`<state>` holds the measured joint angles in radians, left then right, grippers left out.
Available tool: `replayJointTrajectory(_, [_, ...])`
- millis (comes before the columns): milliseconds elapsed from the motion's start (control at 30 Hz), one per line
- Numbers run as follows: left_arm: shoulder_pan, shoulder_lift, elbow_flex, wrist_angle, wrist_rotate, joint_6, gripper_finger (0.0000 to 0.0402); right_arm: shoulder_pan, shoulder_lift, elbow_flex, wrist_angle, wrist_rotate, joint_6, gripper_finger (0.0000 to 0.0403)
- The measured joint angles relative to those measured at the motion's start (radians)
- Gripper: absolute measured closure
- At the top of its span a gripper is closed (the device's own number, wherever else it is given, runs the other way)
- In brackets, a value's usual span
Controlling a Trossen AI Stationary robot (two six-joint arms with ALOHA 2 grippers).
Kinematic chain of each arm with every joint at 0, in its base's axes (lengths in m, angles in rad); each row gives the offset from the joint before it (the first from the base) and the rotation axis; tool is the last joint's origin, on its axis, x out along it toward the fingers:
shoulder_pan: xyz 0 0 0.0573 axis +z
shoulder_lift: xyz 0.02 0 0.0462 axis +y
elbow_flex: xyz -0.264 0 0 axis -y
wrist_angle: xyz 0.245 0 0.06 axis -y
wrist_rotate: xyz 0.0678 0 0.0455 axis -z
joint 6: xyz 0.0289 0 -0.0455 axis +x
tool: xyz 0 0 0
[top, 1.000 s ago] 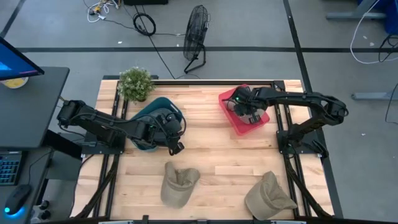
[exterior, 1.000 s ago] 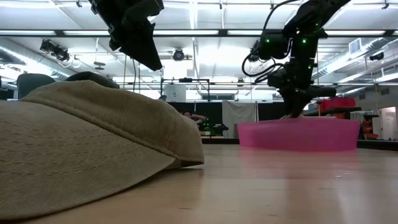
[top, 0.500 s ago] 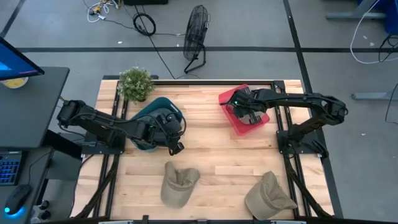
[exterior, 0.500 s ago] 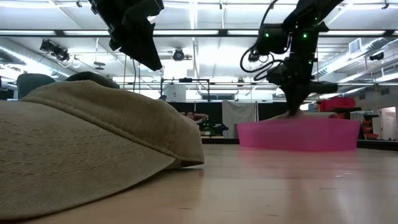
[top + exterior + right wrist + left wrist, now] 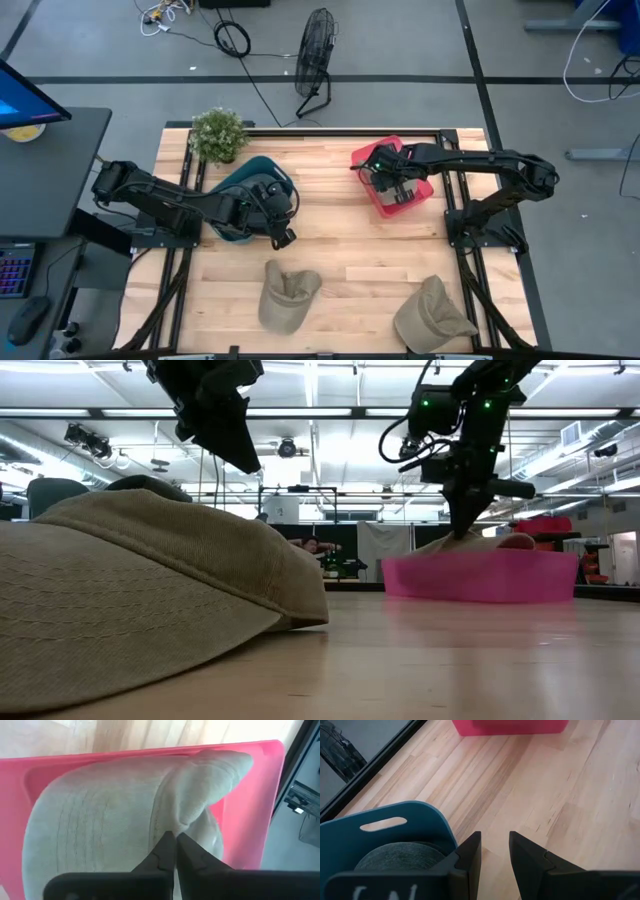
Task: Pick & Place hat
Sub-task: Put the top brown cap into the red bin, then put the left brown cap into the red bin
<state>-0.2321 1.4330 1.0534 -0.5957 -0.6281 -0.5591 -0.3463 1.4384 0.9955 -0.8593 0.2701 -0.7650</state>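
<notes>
Right wrist view shows our right gripper point(image 5: 173, 839) pinching the hat point(image 5: 125, 815) and now lifting it up from the pink bin point(image 5: 260, 800), so a pick looks underway, while our left gripper point(image 5: 494, 851) waits slightly apart by the blue bin point(image 5: 385, 822).

Robotics lab: open hall, strip lights point(image 5: 330, 412) overhead, cables point(image 5: 232, 38) on grey floor, floor fan point(image 5: 316, 52), monitor desk point(image 5: 50, 165) beside wooden bench point(image 5: 340, 255).

Grey hat point(image 5: 395, 855) in blue bin point(image 5: 415, 817) — partly hidden behind left claw point(image 5: 494, 851).

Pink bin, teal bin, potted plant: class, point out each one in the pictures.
pink bin point(image 5: 480, 580), low view, its front wall.
teal bin point(image 5: 422, 817), left wrist view, its wall beside the handle slot.
potted plant point(image 5: 219, 133), high view, its leaves.
</notes>
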Motion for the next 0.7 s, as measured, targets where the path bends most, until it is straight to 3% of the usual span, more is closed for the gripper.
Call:
replayJointTrajectory(200, [0.0,0.0,0.0,0.0,0.0,-0.005,0.0296,-0.001,0.0,0.0,0.01,-0.006,0.023,0.036])
replayJointTrajectory(500, [0.0,0.0,0.0,0.001,0.012,-0.005,0.0296,0.014,0.0,0.0,0.01,0.01,0.168,0.0259])
replayJointTrajectory(700, [-0.006,0.0,0.0,0.006,0.202,0.026,0.0296,0.135,0.0,0.0,0.012,0.009,0.258,0.022])
